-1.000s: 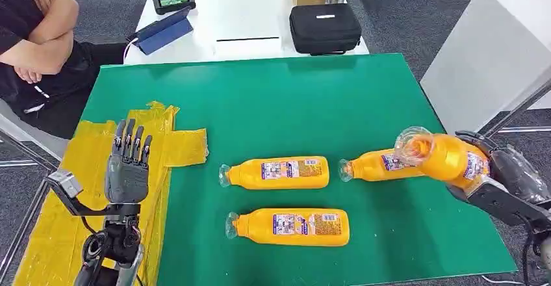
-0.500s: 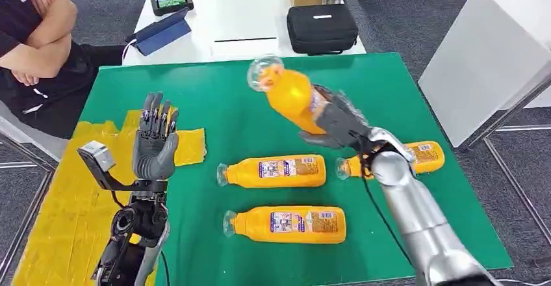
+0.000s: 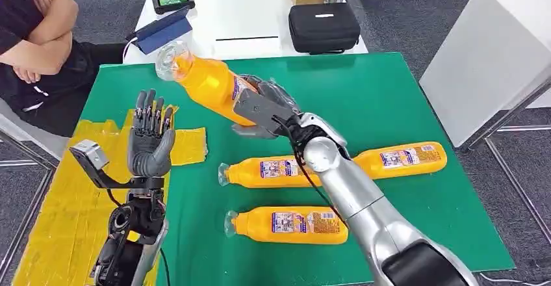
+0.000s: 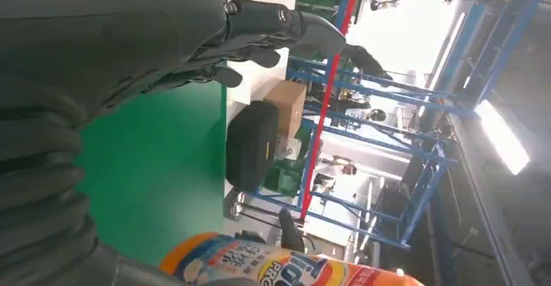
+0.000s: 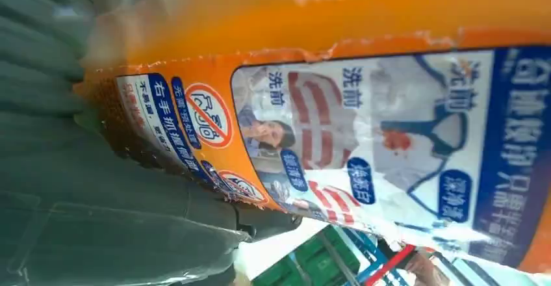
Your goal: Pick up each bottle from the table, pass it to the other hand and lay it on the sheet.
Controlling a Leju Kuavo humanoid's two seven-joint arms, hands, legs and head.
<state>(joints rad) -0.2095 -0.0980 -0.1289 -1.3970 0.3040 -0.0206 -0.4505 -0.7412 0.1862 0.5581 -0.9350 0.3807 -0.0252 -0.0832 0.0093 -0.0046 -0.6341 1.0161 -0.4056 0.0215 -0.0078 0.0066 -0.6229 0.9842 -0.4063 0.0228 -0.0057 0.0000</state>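
Head view, nearest first: my left robot hand (image 3: 151, 144) stands upright over the edge of the crumpled yellow plastic sheet (image 3: 65, 201), fingers spread and holding nothing, palm turned toward the middle of the green worktop (image 3: 364, 97). Past it my right robot hand (image 3: 263, 109) grips the lower body of an orange plastic bottle with a printed label and clear cap (image 3: 208, 86), carried in the air, tilted, its cap end pointing up and toward the left side — near my open palm but not yet touching it. Three more orange bottles lie flat on the worktop, well apart from the sheet.

I judge this to be the hand-over. To do it well I should bring the free upper body of the bottle squarely into the left palm — not the slick cap — and wrap the left fingers around it fully before the right hand lets go. The bottle is smooth and round, so a half-closed grasp could let it slide; the right fingers should come off only once the left holds firm.
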